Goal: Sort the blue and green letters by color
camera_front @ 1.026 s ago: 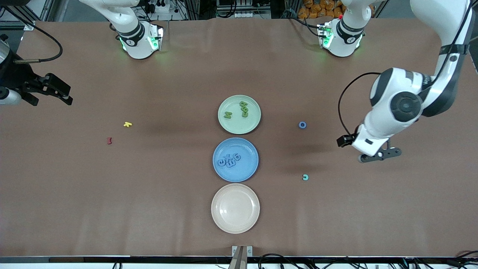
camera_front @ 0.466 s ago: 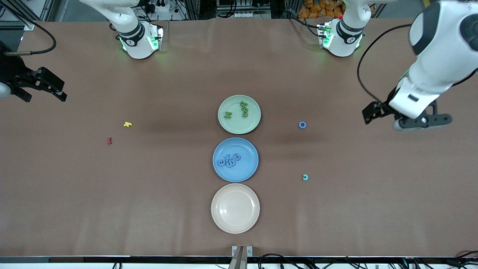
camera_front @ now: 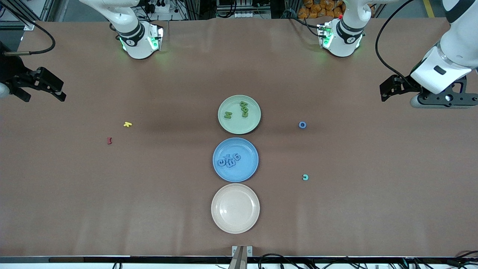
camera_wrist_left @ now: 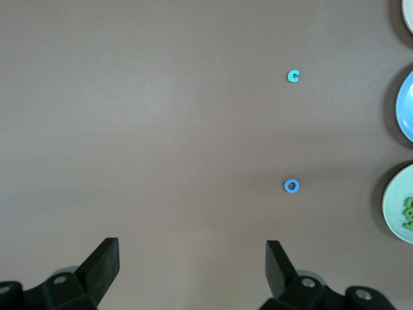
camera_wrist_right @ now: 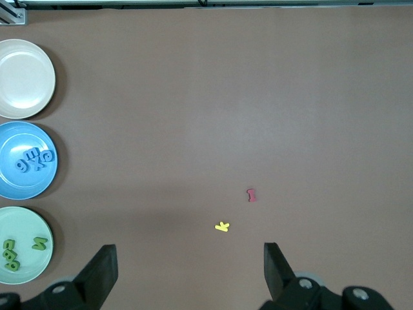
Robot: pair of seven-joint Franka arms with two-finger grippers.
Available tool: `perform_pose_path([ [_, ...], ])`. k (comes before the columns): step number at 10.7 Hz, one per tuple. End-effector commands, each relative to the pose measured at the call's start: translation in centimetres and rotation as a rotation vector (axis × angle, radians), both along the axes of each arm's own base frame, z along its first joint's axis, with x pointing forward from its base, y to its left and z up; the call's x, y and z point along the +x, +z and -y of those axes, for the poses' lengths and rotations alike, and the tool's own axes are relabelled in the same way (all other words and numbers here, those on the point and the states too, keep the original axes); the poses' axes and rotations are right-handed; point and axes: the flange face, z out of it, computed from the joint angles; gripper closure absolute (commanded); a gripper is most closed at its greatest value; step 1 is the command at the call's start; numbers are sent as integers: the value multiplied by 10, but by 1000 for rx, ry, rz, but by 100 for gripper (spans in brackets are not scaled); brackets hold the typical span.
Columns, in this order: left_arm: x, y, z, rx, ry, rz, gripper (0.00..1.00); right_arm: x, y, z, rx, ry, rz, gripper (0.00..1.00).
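Jaws spread wide and empty on the left gripper (camera_front: 388, 91), hanging over the brown table (camera_front: 373, 209) at the upper edge of the frame, toward the left arm's end. Spread just as wide on the right gripper (camera_front: 56, 89), up near the upper edge of the frame at the right arm's end.

Down the centre of the frame, three plates in a column. Uppermost, the pale green plate (camera_front: 233, 127), carrying four green letters (camera_front: 244, 108). Just below it, the blue plate (camera_front: 242, 173), carrying a tight cluster of blue letters (camera_front: 229, 160). Lowest and nearest the front camera, the beige plate (camera_front: 235, 208).

Loose on the table between the plates and the left arm's end, two pieces well apart: a blue ring-shaped letter (camera_front: 302, 124) level with the green plate, and a teal C-shaped letter (camera_front: 305, 177) lower in the frame, level with the blue plate's lower rim. Toward the right arm's end, a yellow piece (camera_front: 127, 124) and, near it and slightly lower, a dark red piece (camera_front: 109, 140).
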Motion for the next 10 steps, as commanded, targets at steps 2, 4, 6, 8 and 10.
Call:
perform_pose_path([
  [2, -1, 23, -2, -70, -48, -26, 0, -2, 3, -9, 4, 31, 9, 0],
  [4, 0, 32, -3, -67, -45, -16, 0, -2, 1, -15, 4, 42, 4, 0],
  [6, 1, 31, -8, -70, -39, -18, 0, -2, -1, -15, 5, 42, 3, 0],
  [8, 4, 26, -5, -66, -43, -26, 0, -2, -9, -15, 5, 42, -13, 0],
  [10, 9, 22, -8, -65, -43, -25, 0, -5, -16, -11, 3, 34, -29, 0],
])
